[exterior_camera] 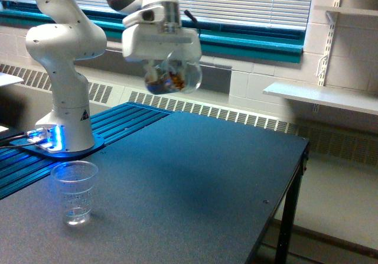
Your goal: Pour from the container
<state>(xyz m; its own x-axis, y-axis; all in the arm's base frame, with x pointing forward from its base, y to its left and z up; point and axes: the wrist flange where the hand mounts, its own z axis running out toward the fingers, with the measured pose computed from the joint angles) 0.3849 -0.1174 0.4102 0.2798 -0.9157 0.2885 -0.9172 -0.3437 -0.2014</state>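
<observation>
The light, thin-walled container (172,78), judged easily crushed, is held clamped at its upper wall by the gripper (166,63).

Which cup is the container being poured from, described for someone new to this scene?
Start at the white arm's base at the exterior view's left and follow it up to the gripper. The container hangs there in mid-air: rounded, clear, brown pieces inside, unlike the ridged cup on the table.
</observation>
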